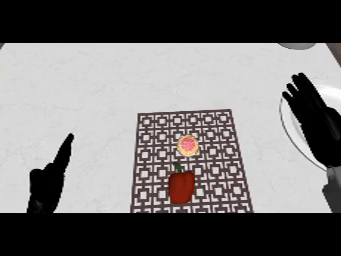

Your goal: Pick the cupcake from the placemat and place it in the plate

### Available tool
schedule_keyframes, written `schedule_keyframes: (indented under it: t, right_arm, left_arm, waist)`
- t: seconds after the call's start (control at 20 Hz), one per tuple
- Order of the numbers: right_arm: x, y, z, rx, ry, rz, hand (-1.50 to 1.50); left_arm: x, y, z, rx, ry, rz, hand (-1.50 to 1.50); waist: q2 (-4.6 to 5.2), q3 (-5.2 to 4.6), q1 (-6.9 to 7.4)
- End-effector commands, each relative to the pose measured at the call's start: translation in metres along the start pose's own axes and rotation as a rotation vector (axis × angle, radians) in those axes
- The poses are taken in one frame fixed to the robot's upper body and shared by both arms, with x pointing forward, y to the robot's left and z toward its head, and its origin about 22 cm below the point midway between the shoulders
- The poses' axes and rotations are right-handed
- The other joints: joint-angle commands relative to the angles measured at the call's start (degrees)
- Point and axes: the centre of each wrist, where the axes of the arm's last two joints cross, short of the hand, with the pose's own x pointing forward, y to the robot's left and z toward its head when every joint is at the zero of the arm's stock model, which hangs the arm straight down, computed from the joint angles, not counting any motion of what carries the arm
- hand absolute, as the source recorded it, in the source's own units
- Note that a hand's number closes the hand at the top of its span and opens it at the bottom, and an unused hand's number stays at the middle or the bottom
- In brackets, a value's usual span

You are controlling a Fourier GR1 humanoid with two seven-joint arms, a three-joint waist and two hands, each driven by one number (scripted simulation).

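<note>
A pale worktop (129, 85) is seen from steeply above. A dark placemat (193, 161) with a fretwork pattern lies against the middle of the worktop's near edge. Near the centre of the mat sits the cupcake (188, 145), small and round with pink icing, standing upright and untouched. Just nearer on the same mat lies a red bell pepper (181, 187), its green stem pointing toward the cupcake; the two are close but apart. The pepper is not part of the task and seems to be there as a distraction, so the reach will need to come down on the cupcake without bumping it.

A white plate (297, 136) sits by the worktop's right edge, well apart from the mat. It is the target for the cupcake, placed within easy reach of the right arm.

The right hand (317, 120) hangs over the plate with its fingers straight and spread, pointing toward the far edge; it holds nothing and hides much of the plate. Its grey forearm enters from the near right corner. From this steep angle it is hard to tell how high the hand is above the plate.

The left hand (51, 175) shows near the near left corner, edge-on, fingers straight and pointing up, empty and resting.

A pale round object at the far right edge is cut off and cannot be identified.

Judging from this, the pick has not yet begun.
</note>
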Motion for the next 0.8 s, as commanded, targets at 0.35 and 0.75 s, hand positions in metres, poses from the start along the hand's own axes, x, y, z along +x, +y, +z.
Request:
schedule_keyframes:
  t: [0.35,0.75]
  right_arm:
    - [0.073,0.022,-0.026,0.405,-0.311,0.610,1.50]
    - [-0.002,0.060,-0.027,0.477,-0.319,0.219,-1.50]
  left_arm:
    - [0.031,0.031,0.109,-0.102,0.094,-0.028,0.00]
    - [0.056,0.047,0.092,0.008,0.008,0.029,0.00]
  waist:
    - [-2.92,-2.05,2.99]
    - [0.82,-0.72,-1.54]
